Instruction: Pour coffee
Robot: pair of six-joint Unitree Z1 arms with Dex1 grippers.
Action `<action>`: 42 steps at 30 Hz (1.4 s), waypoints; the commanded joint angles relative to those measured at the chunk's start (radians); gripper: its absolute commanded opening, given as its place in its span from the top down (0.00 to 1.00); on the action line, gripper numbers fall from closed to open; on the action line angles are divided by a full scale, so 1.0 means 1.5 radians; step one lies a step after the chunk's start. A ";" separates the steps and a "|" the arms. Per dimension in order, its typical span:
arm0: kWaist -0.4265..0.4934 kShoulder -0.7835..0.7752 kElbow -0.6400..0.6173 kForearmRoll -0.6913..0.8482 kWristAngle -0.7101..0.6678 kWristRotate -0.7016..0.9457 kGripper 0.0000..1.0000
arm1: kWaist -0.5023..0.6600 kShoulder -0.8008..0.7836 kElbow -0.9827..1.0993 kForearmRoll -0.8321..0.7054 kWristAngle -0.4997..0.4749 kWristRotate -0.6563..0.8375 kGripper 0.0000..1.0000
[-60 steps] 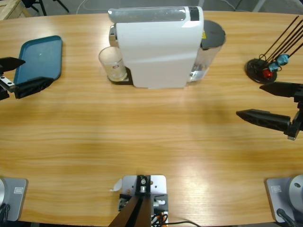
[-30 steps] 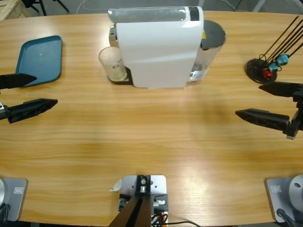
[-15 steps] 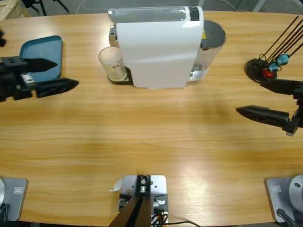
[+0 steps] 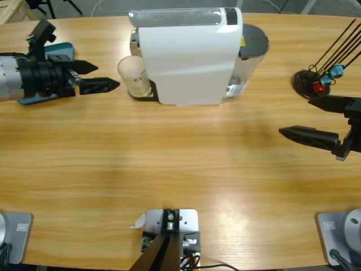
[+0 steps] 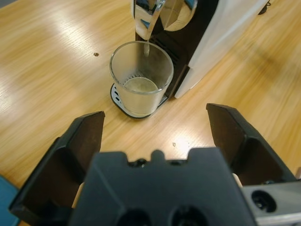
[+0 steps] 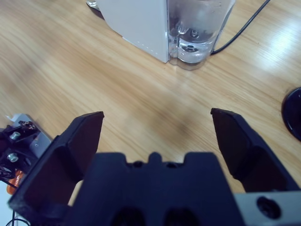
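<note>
A white coffee machine (image 4: 189, 56) stands at the back middle of the table, with a clear glass cup (image 4: 134, 76) on its drip tray at the left end. In the left wrist view the cup (image 5: 141, 77) sits under the chrome spout (image 5: 148, 14) and holds a thin layer of pale liquid. My left gripper (image 4: 104, 76) is open just left of the cup and points at it without touching; its jaws (image 5: 155, 117) frame the cup from a short way off. Far to the right, my right gripper (image 4: 296, 117) hangs open over bare wood (image 6: 157, 117), holding nothing.
A blue tray (image 4: 56, 56) lies at the back left, mostly under the left arm. A black round stand (image 4: 307, 82) with thin rods and red and blue clips sits at the back right. The machine's water tank (image 6: 197, 28) and its cable face the right gripper.
The left arm has swung from the table's left edge up and right, over the tray, until its open jaws point at the cup. The right gripper has barely shifted.
</note>
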 commanded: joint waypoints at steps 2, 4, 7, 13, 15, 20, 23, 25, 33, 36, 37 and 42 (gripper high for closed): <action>0.008 0.101 -0.013 -0.051 -0.017 0.017 0.05 | 0.008 0.014 0.024 -0.005 -0.006 -0.005 0.00; 0.008 0.114 -0.015 -0.065 -0.019 0.017 0.05 | 0.008 0.015 0.024 -0.005 -0.006 -0.005 0.00; 0.008 0.134 -0.027 -0.066 -0.026 0.017 0.05 | 0.008 0.017 0.024 -0.005 -0.006 -0.005 0.00; 0.008 0.173 -0.056 -0.069 -0.044 0.016 0.05 | 0.008 0.019 0.024 -0.005 -0.004 -0.006 0.00; 0.008 0.181 -0.064 -0.070 -0.049 0.015 0.05 | 0.008 0.020 0.024 -0.005 -0.004 -0.006 0.00; 0.008 0.211 -0.082 -0.071 -0.060 0.015 0.05 | 0.008 0.021 0.023 -0.005 -0.003 -0.006 0.00; 0.008 0.225 -0.092 -0.071 -0.060 0.015 0.05 | 0.008 0.021 0.023 -0.005 -0.003 -0.007 0.00; 0.008 0.232 -0.098 -0.071 -0.063 0.015 0.05 | 0.008 0.022 0.023 -0.005 -0.003 -0.007 0.00; 0.008 0.251 -0.107 -0.072 -0.065 0.015 0.07 | 0.008 0.025 0.023 -0.005 -0.003 -0.008 0.00; 0.008 0.256 -0.106 -0.077 -0.066 0.016 0.22 | 0.008 0.025 0.023 -0.005 -0.003 -0.008 0.00; 0.008 0.257 -0.106 -0.081 -0.069 0.016 0.30 | 0.008 0.026 0.023 -0.005 -0.003 -0.008 0.00; 0.008 0.263 -0.106 -0.090 -0.072 0.015 0.52 | 0.008 0.026 0.023 -0.005 -0.003 -0.009 0.00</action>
